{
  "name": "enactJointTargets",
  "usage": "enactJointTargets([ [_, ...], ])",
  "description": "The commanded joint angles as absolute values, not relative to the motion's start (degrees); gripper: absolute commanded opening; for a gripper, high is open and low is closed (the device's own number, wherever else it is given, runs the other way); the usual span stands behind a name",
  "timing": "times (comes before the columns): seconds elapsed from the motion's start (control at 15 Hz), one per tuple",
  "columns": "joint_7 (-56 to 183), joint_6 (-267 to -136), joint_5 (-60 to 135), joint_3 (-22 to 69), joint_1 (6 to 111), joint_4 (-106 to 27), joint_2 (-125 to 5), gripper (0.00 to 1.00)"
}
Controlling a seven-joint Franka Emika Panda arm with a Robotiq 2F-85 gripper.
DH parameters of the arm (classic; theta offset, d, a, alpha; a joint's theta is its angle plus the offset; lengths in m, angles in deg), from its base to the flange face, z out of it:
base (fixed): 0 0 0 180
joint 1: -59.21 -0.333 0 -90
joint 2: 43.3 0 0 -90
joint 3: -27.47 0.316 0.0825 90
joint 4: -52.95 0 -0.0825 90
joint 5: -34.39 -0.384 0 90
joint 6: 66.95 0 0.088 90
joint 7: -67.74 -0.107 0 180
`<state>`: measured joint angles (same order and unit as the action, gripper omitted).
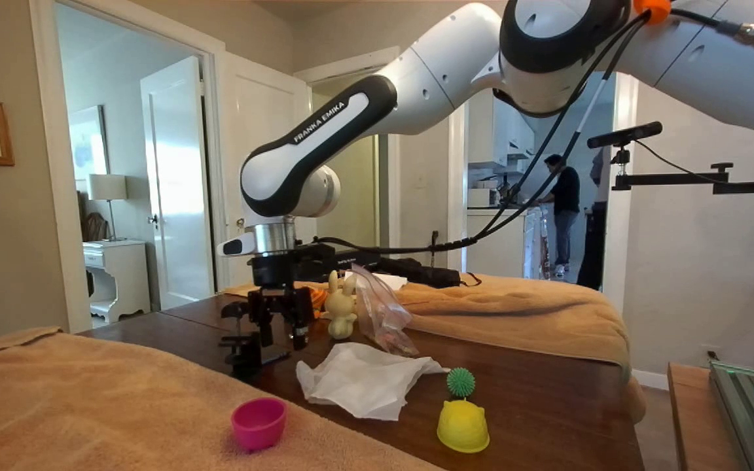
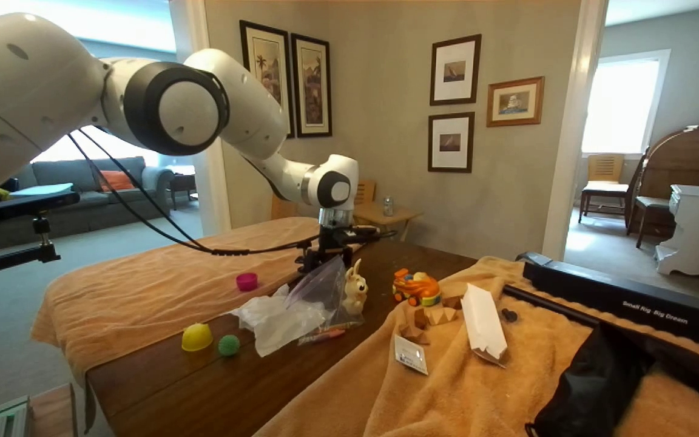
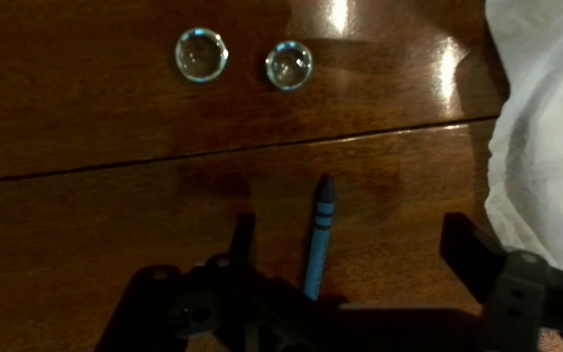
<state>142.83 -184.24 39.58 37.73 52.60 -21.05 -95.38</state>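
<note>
My gripper (image 3: 351, 220) is open and empty above the dark wooden table (image 3: 91, 234). In the wrist view a blue-wrapped crayon (image 3: 318, 244) lies on the table, seen between the fingers and closer to the left one; its lower end is hidden by the gripper. Two clear round glass pieces, one (image 3: 202, 55) beside the other (image 3: 289, 65), lie farther up. A crumpled white sheet (image 3: 545, 137) is at the right edge; it shows in both exterior views (image 1: 370, 379) (image 2: 280, 318). In an exterior view the gripper (image 1: 279, 343) is low over the table, left of a cream rabbit figure (image 1: 340, 307).
A pink cup (image 1: 259, 424) stands on an orange towel (image 1: 122, 405). A yellow cup (image 1: 463, 426) and green spiky ball (image 1: 461, 382) sit near the sheet. A clear plastic bag (image 2: 319, 291) is by the rabbit. A toy vehicle (image 2: 416, 287) and white box (image 2: 483, 321) lie beyond.
</note>
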Motion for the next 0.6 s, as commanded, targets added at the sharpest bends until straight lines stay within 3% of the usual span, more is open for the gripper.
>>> enactJointTargets([
  [0.0,143.1,-184.9,40.8,37.5,52.2,-18.7,-97.2,0.92],
  [0.07,143.0,-185.0,40.7,37.5,52.3,-18.7,-97.2,0.85],
  [0.13,143.0,-185.2,40.7,37.5,52.3,-18.8,-97.2,0.69],
  [0.53,142.9,-186.1,40.6,37.6,52.3,-19.1,-97.0,0.26],
])
